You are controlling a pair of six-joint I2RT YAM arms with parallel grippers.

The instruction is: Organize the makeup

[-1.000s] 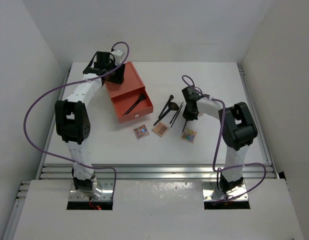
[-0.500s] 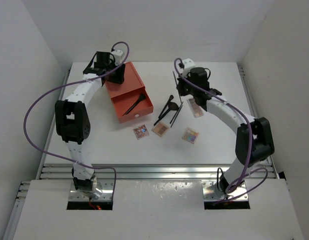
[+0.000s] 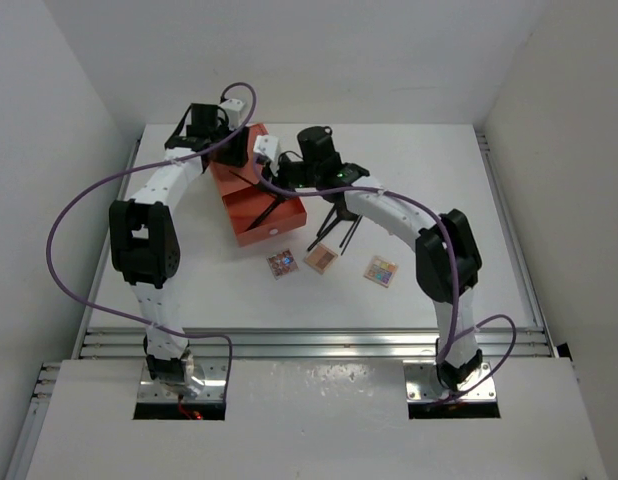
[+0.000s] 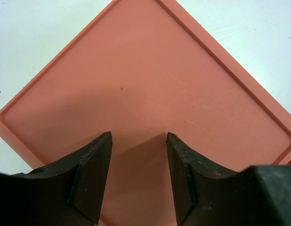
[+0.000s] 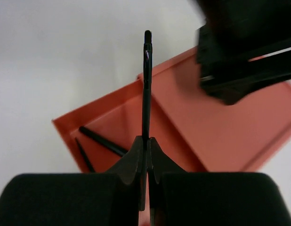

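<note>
Brush [image 5: 147,84] in transit: within the last second the right gripper [image 5: 146,141] swung away from the three palettes [image 3: 321,258] to above the orange box [image 3: 251,225], jaws pinched tight on the thin black handle. Stored brushes [image 5: 101,141] already lie in the box's open drawer [image 5: 112,122], and loose brushes [image 3: 334,225] wait just beside the box. The left gripper [image 4: 138,155] hovers over the box's top, jaws parted and empty. Dropping the brush into the drawer looks next.

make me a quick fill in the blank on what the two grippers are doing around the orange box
1. The right gripper pinches a thin ___ brush.
2. The left gripper hangs open over the orange box, holding ___.
3. A second brush lies inside the box's open ___.
Missing: black; nothing; drawer.
</note>
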